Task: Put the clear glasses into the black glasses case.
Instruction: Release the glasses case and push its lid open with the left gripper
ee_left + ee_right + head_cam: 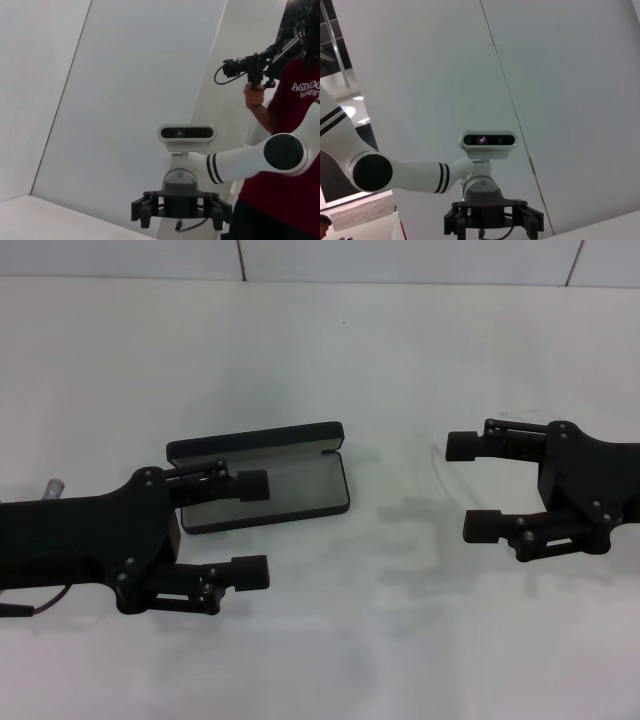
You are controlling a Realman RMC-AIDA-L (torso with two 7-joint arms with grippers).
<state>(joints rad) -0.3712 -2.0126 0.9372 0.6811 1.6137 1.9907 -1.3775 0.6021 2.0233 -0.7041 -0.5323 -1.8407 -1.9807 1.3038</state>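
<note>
1. Nearest in my head view is my left gripper (253, 529), fingers spread apart and holding nothing, high over the white table (330, 640). One of its fingertips overlaps the black glasses case (268, 480), which lies with its lid up just beyond that gripper, grey lining showing. My right gripper (475, 486) hangs well apart from the case on the far side, likewise released and empty. I cannot make out the clear glasses anywhere on the table.

2. Left wrist view: I see the right gripper (181, 216) head-on with its white arm (250, 157), and a person in a red shirt (295, 150) behind.

3. Right wrist view: the left gripper (492, 220) faces me below its wrist camera (488, 140).
</note>
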